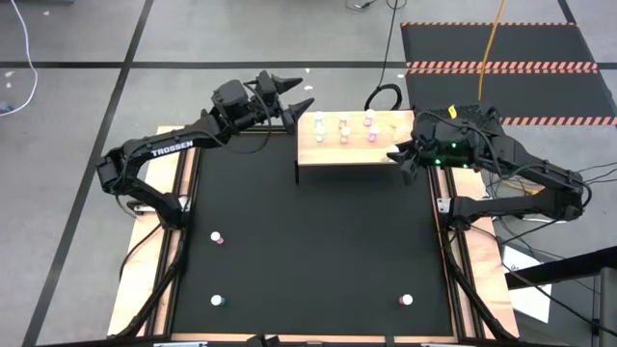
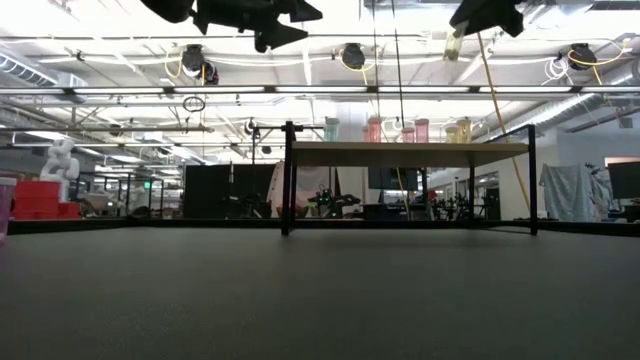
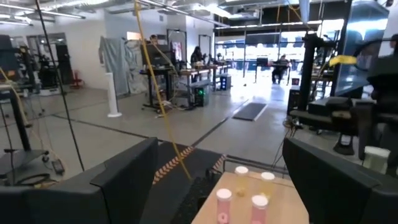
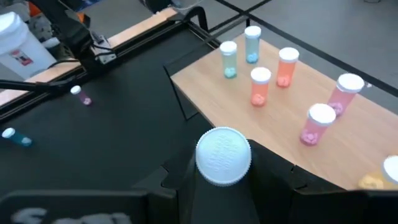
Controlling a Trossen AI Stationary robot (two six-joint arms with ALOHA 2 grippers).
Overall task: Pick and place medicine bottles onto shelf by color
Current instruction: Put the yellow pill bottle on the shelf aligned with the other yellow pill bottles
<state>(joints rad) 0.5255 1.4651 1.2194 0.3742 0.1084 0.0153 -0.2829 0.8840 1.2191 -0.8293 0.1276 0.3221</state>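
Note:
The light-wood shelf stands at the table's far side. Several white-capped bottles stand upright on it: blue, orange, pink and yellow. My right gripper is at the shelf's right end, shut on a bottle whose white cap faces the wrist camera. My left gripper is open and empty, raised above the shelf's far left corner. In the left wrist view its fingers stand wide apart over the shelf. My right gripper pinches a bottle between its two fingers, just below its white cap. The cap hides the bottle's body and the place of contact. The bottle is lifted clear, beside the shelf's right end.
Three loose bottles stand on the black tabletop: a pink one at the left, a blue one near the front left, and one near the front right. Thin black legs carry the shelf.

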